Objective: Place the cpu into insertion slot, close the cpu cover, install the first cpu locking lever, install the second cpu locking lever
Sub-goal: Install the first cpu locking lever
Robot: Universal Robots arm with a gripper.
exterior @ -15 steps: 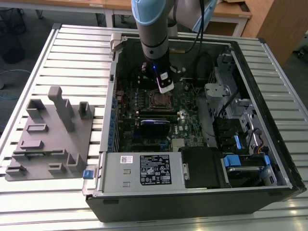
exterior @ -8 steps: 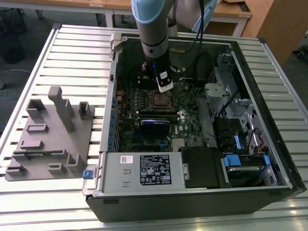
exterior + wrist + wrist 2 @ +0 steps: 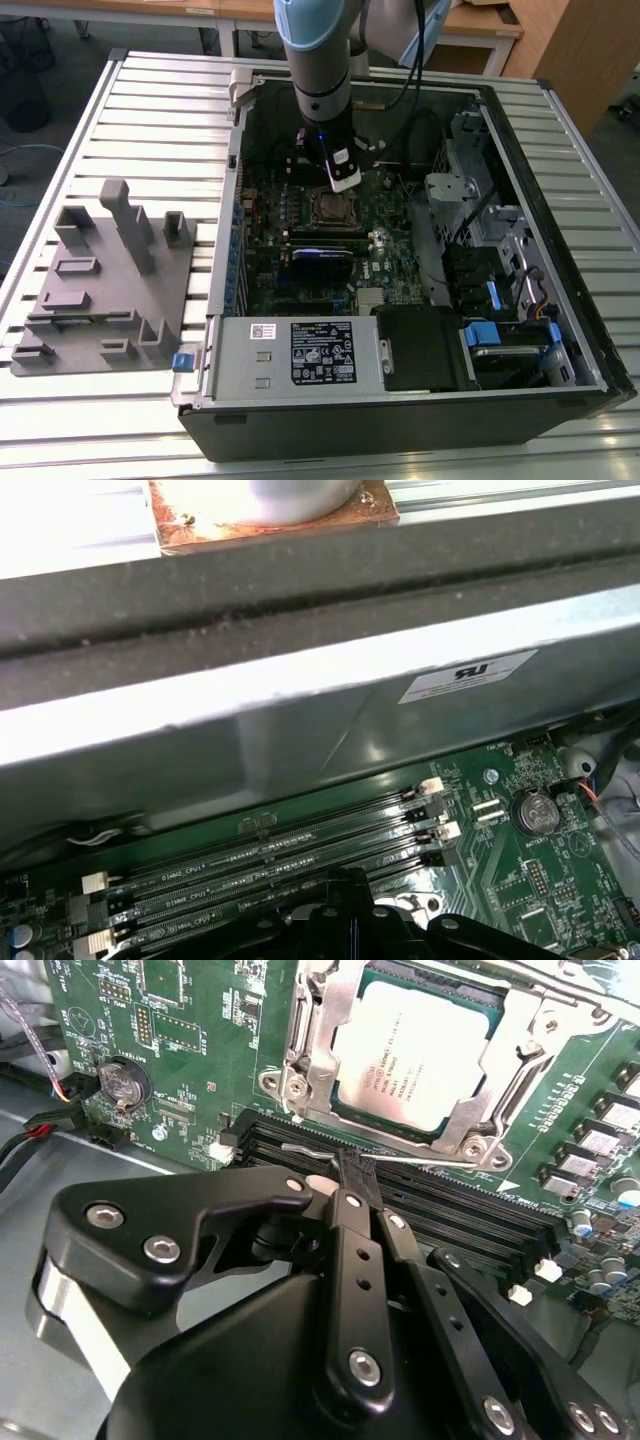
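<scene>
cpu [image 3: 418, 1052] seated, cpu cover [image 3: 318, 1055] closed over it.

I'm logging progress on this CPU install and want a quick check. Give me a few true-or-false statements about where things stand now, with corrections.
1. The cpu sits in the insertion slot. True.
2. The cpu cover stands upright, swung open. False: it lies flat, framing the chip.
3. The gripper is shut on a thin locking lever. True.
4. The gripper hangs over the grey fixture tray. False: it is inside the computer case, beside the socket.
5. The memory slots hold modules. False: they look empty.
</scene>
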